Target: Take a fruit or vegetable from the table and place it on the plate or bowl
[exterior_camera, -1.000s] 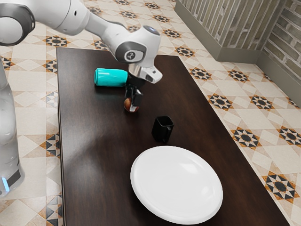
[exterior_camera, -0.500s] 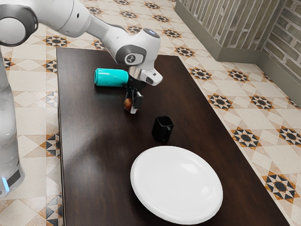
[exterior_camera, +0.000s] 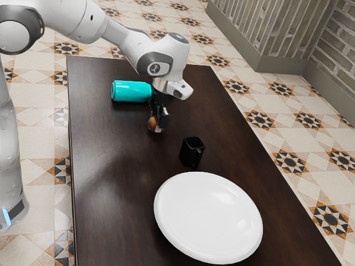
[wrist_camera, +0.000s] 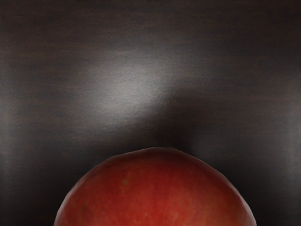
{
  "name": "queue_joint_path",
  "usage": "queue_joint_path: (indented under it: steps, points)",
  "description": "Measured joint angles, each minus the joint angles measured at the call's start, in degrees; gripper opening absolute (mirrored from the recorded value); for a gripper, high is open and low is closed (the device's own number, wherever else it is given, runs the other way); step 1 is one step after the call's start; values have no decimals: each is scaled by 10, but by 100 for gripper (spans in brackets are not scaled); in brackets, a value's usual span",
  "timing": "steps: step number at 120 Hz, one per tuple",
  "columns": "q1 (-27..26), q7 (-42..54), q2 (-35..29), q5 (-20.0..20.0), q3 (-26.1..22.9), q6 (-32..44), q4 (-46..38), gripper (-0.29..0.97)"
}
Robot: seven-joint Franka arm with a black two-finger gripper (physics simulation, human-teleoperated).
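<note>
Gripper (exterior_camera: 157, 122) closed on a red apple (exterior_camera: 151, 122), one finger on each side, low over the dark table (exterior_camera: 100, 166); whether the apple touches the table cannot be told. A teal can (exterior_camera: 131, 91) lies near the gripper. A black mug (exterior_camera: 192, 151) stands between the gripper and the white plate (exterior_camera: 208, 217), which lies well apart from the gripper.

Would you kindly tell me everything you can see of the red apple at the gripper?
The red apple is small, round and smooth-skinned, deep red shading to orange-brown, with faint speckles in the wrist view. It sits in the black gripper, whose fingers close on it from two sides, over the dark table, between the teal can and the black mug. Whether it touches the table cannot be told.
</note>
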Motion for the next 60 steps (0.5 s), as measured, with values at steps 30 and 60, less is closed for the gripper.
queue_joint_path:
  steps: [30,60]
  points:
    - [-26,-4,-27,15,-4,1,28,32]
    - [-54,-6,-7,48,-59,-3,220,34]
